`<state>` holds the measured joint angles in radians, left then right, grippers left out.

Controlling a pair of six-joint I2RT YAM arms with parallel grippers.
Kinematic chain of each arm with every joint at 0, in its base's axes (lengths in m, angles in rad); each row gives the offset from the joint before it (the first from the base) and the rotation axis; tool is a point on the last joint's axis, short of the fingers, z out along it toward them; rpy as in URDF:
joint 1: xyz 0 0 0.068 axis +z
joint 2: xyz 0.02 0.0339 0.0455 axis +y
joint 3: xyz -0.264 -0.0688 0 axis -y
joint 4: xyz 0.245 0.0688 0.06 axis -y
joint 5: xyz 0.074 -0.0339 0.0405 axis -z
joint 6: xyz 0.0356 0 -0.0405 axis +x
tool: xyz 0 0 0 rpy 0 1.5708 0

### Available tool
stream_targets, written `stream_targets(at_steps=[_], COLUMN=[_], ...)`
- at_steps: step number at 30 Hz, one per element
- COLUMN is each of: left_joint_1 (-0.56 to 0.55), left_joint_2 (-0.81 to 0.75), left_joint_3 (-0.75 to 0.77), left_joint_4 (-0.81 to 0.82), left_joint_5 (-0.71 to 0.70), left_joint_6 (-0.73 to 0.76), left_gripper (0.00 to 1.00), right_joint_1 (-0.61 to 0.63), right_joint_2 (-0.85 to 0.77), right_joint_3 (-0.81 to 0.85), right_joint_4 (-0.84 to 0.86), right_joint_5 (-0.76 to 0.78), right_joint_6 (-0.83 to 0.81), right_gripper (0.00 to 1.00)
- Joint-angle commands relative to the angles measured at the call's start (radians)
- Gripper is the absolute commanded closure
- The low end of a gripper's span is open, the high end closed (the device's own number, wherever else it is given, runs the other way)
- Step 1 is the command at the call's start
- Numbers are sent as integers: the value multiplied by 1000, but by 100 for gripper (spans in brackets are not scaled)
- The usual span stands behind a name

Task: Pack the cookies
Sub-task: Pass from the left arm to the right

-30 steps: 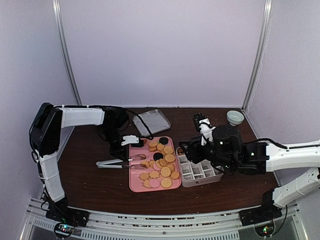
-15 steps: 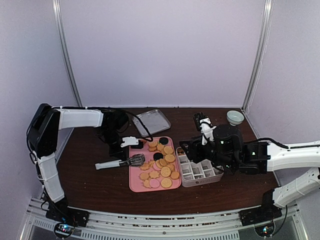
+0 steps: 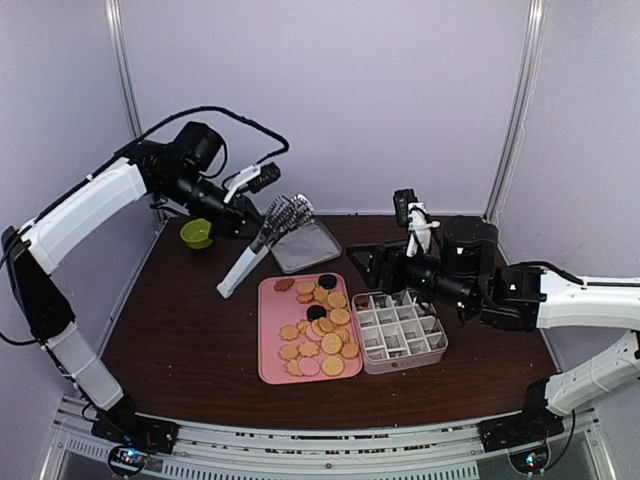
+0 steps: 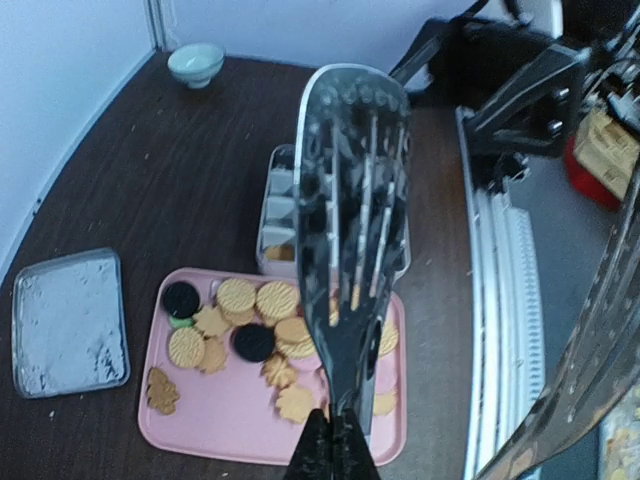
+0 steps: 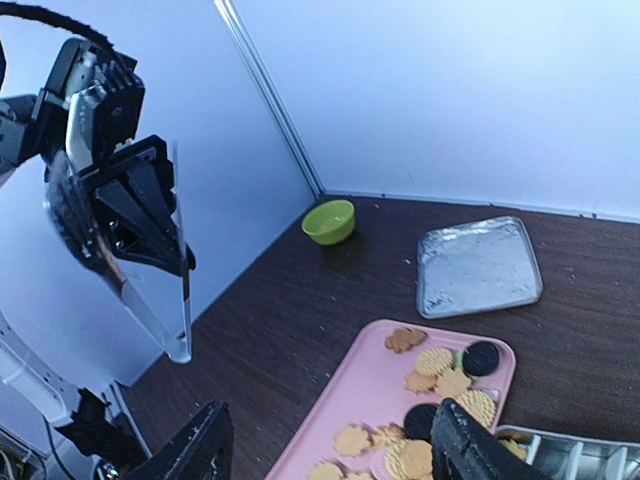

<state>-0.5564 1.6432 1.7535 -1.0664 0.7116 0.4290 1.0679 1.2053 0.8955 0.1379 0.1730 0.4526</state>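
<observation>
Roughly twenty cookies (image 3: 322, 335) lie on one pink tray (image 3: 270, 315) on the table (image 3: 180, 340), though they overlap too much for a sure count. Most are golden rounds, two are black, and one brown shaped one sits alone at the tray's far corner. One more of them sits in a corner cell of the single white divided box (image 3: 405, 362), which touches the tray's right side.

The right fingers (image 5: 205, 445) stand wide apart and empty, hovering over the box's far end. The tray lies just ahead of and below them.

The left fingers (image 5: 135, 205) are pinched tight on one pair of metal tongs (image 3: 262, 245), raised well above the table. The tray lies well below them and to their right.

Under the tongs' head lies one foil tray (image 3: 305, 247). There are two bowls: a green bowl (image 3: 197, 233) to the left of the left fingers and a pale bowl (image 4: 195, 63) in the far corner beyond the right fingers. The right arm hides the pale one from above. From the left wrist, the tongs' head blocks part of the box and several cookies.
</observation>
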Motion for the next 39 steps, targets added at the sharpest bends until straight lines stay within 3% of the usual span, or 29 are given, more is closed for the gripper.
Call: stream_targets(at_steps=[1,10,14,23,32,36,37,39], left_joint_1=[-4,-5,-5,-6,-6,-4,-3,4], left_joint_2=[-49,-144,-149,-156,-167,-174,-173,-171], left_joint_3=[-14,-185,-195,-213,-244,-211,-192,-144], left_joint_4=[48,273,292,298,300,234,189,69], left_joint_5=[244,294,303,348,354,325,313,284], left_joint_6=[-228,-406,-421,-415,-401,-332,-285,-152], left_gripper=[100,100,100,100,100,67,53,37], right_joint_1=[-8,-9,-10,-12,-21,-33,-34,-37], right_joint_2=[66,233,281,358,377,366,363,357], right_joint_3=[123,286,330,398,425,423,424,439], right_joint_4=[106,178,179,187,184,118,89,1], right_joint_5=[-142,-299,-325,-361,-377,-354,-351,-343], right_joint_6=[19,60,71,96,112,99,86,33], right_gripper=[32,38,44,73,94,100,100,100])
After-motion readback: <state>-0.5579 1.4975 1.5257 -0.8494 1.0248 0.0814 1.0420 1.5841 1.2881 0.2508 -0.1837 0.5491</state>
